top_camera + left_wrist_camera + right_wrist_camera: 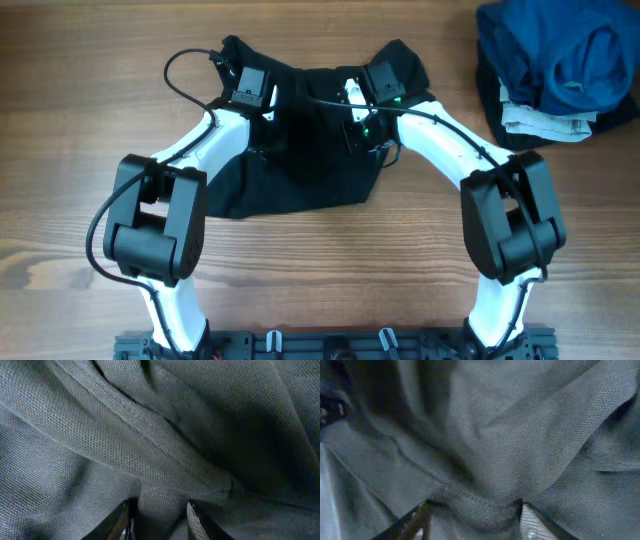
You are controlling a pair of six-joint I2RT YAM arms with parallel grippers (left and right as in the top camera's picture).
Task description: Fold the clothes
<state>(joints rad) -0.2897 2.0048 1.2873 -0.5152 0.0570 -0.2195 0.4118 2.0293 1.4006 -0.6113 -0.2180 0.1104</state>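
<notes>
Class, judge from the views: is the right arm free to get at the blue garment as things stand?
Probably not yet. The right gripper has the black garment bunched between its fingers. The blue garment lies apart, nothing between, but it must let go first.

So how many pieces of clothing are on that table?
4: the black garment spread in the middle, the blue garment at the far right edge, a white folded piece just below it, another black piece under the white one. More may hide beneath those two.

Overhead looks straight down, taking in part of the desk (60, 120). Both wrist cameras face down, jammed right up against the black garment (310, 170): fabric fills them, shared with overhead.
</notes>
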